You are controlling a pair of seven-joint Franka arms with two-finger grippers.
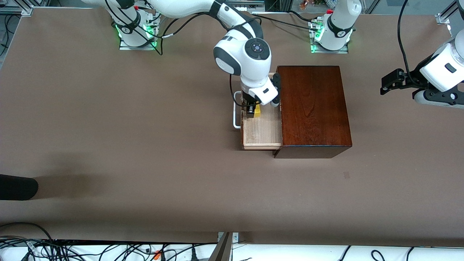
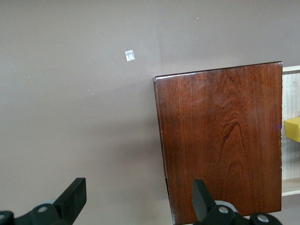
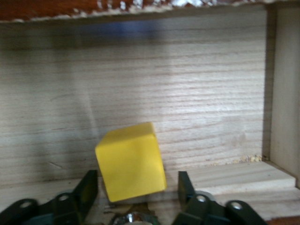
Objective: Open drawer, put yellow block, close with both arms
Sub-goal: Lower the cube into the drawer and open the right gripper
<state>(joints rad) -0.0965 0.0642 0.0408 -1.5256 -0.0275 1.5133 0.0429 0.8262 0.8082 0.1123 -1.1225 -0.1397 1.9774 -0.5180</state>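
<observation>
Right gripper (image 1: 252,110) hangs down inside the open drawer (image 1: 261,132), just right of centre in the front view, with the yellow block (image 1: 257,112) showing at its fingertips. From this height I cannot say whether the fingers still touch the cube. The drawer's pale tray stands pulled out of the mahogany box (image 1: 313,108), and its white handle (image 1: 236,110) sticks out at the tray's outer end. Over at the right edge of the frame the left gripper (image 1: 387,83) waits in the air above bare brown table (image 1: 108,127), well apart from the box.

Looking through the left wrist camera, the left gripper (image 2: 138,201) shows along the bottom edge with its two black fingers (image 2: 72,197) spread wide and nothing between them. The mahogany box (image 2: 222,140) fills the right half, and a sliver of the drawer (image 2: 290,93) with the yellow block (image 2: 293,129) peeks in at the right edge.

Seen from the right wrist camera, the right gripper (image 3: 136,190) sits at the bottom of the frame, fingers (image 3: 86,190) parted, a visible gap on each side of the yellow block (image 3: 131,161). The cube stands tilted on the drawer (image 3: 187,93) floor, lower centre of the frame, gripped by nothing.
</observation>
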